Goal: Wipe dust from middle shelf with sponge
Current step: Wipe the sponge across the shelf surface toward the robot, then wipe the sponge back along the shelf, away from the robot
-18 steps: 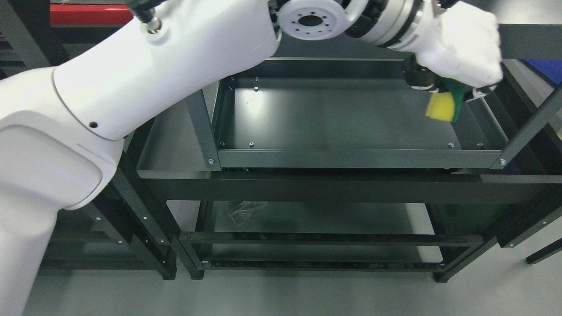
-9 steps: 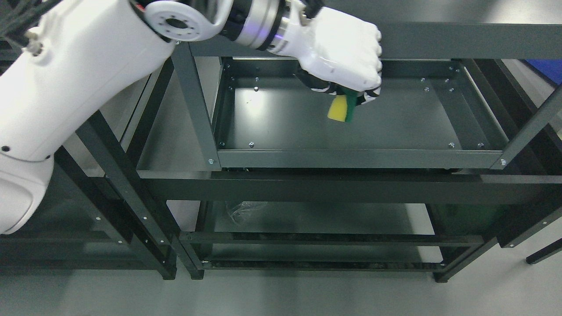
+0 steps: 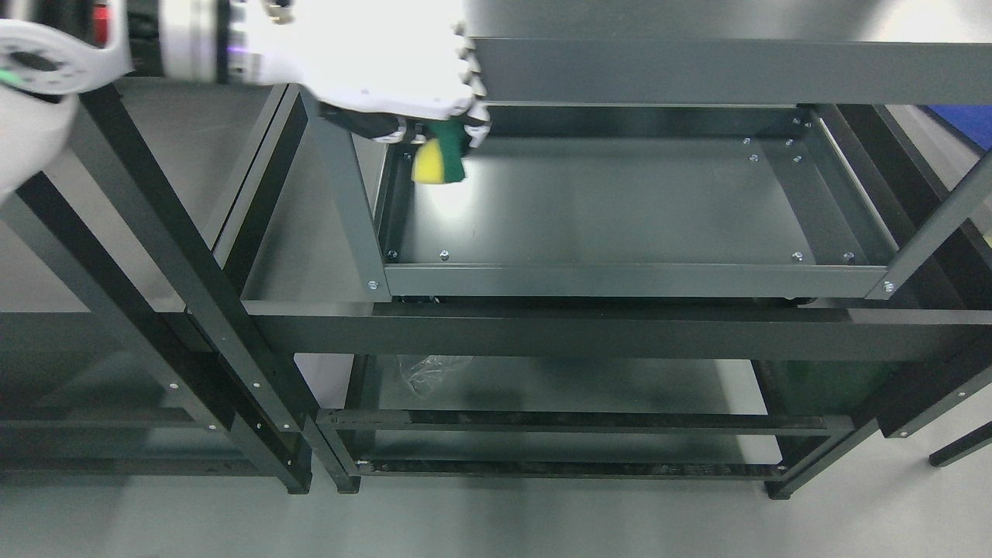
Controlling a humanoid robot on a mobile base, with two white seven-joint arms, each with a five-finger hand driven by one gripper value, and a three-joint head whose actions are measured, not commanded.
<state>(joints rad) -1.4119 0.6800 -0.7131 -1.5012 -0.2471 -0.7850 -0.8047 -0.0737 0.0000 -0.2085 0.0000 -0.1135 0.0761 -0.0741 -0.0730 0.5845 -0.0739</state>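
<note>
I have the left hand [image 3: 387,70] up at the top left of my head view, its arm coming in from the left edge, and its white-gloved fingers [image 3: 465,116] are curled tight around the sponge [image 3: 439,159], so it is holding that and nothing else. The sponge hangs out just below the fist, yellow foam facing me and the green scouring side turned to the right. It sits over the back-left corner of the middle shelf [image 3: 620,209], near the shelf's left wall; from this angle I cannot tell whether the foam is actually pressing on the shelf surface or held just above it. Directly under the sponge there is a bright glare patch on the dark metal. The tray-like shelf stretches away to the right of the hand, with a raised front rail [image 3: 628,279] below and in front of it. Just left of the hand and partly crossing under it is a slanted upright post [image 3: 345,194] of the rack. Well below the hand, on the lower level, I can make out a crumpled bit of clear plastic [image 3: 426,370]. My right arm does not show anywhere in this view
</note>
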